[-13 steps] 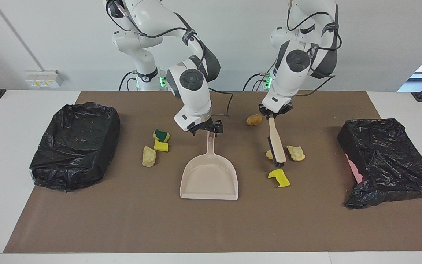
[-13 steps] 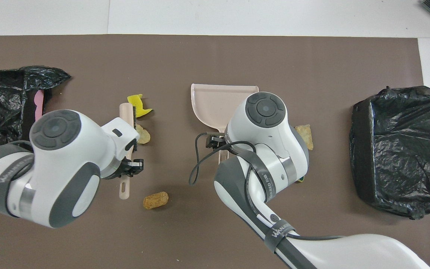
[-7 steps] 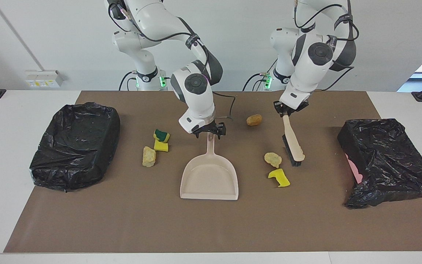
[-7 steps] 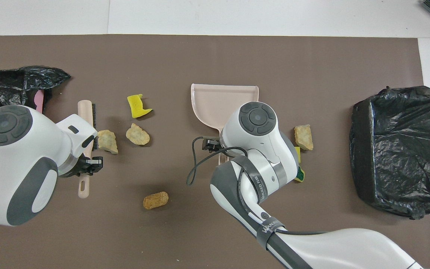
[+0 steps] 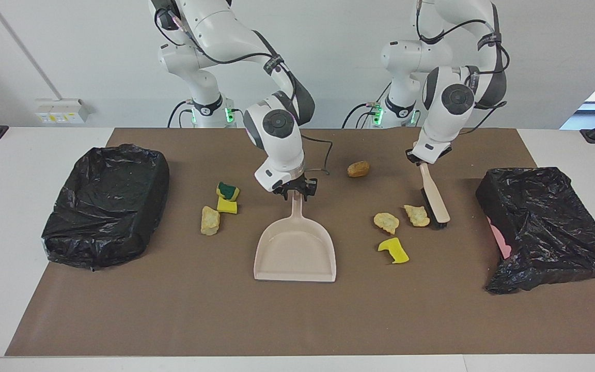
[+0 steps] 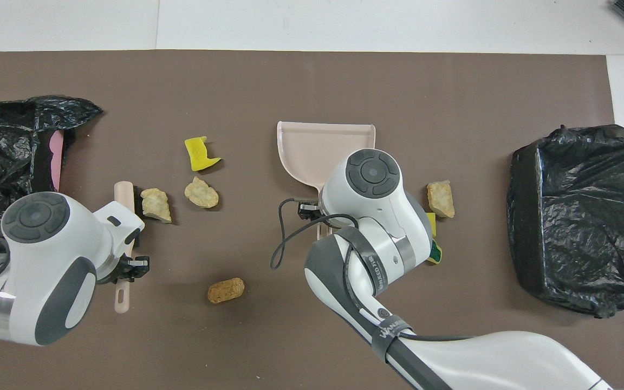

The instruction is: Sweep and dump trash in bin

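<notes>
My left gripper [image 5: 424,161] is shut on the handle of a beige brush [image 5: 434,199]. The brush bristles rest on the mat beside a tan lump [image 5: 417,215]. Two more pieces of trash, another tan lump [image 5: 386,222] and a yellow sponge scrap [image 5: 394,250], lie between the brush and the beige dustpan [image 5: 295,253]. My right gripper [image 5: 295,192] is around the middle of the dustpan's handle. A green-topped sponge [image 5: 228,191], a yellow chunk [image 5: 226,206] and a tan lump [image 5: 209,220] lie toward the right arm's end. One brown lump [image 5: 358,169] sits nearer the robots.
A black-bagged bin [image 5: 137,206] stands at the right arm's end of the brown mat. A second bin [image 5: 545,222], slumped with some pink showing, is at the left arm's end. The dustpan's mouth faces away from the robots.
My left arm has carried the brush toward its own end of the table, past one of the two tan lumps. My right gripper has settled onto the dustpan handle; the dustpan has not moved.
</notes>
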`<control>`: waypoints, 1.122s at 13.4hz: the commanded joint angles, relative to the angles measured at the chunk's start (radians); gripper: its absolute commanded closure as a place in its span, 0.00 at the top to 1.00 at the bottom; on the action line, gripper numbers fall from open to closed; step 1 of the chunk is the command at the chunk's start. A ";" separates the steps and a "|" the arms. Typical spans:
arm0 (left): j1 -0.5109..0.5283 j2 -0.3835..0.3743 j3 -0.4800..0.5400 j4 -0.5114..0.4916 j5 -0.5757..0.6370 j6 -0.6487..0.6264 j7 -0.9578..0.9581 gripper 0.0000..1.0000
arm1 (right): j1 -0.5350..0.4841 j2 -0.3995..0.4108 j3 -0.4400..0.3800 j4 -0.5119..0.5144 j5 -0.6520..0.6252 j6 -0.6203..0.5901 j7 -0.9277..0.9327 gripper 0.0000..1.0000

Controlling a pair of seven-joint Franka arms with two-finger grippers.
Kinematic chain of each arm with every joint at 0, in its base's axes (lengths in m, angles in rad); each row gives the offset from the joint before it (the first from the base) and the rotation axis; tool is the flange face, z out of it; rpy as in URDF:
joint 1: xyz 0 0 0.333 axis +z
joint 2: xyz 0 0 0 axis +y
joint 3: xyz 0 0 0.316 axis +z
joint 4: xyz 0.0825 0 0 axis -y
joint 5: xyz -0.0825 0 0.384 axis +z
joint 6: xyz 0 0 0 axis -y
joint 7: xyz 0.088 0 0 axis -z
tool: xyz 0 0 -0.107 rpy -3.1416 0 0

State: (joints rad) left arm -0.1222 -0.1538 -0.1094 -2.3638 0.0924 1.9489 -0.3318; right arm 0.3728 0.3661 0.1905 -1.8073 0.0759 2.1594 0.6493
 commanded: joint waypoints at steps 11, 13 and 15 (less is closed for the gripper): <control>-0.206 0.017 -0.001 -0.032 -0.189 0.143 0.013 0.00 | -0.147 -0.189 0.001 -0.015 -0.114 -0.260 -0.911 0.00; -0.195 0.017 0.000 -0.034 -0.191 0.142 0.013 0.00 | -0.166 -0.252 0.001 -0.033 -0.113 -0.341 -1.054 0.00; -0.194 0.017 0.002 -0.034 -0.191 0.142 0.013 0.00 | -0.176 -0.277 0.001 -0.056 -0.113 -0.392 -1.257 0.00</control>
State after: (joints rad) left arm -0.3145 -0.1355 -0.1158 -2.3916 -0.0781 2.0823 -0.3327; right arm 0.2176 0.1367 0.1829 -1.8086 -0.0303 1.7879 -0.4446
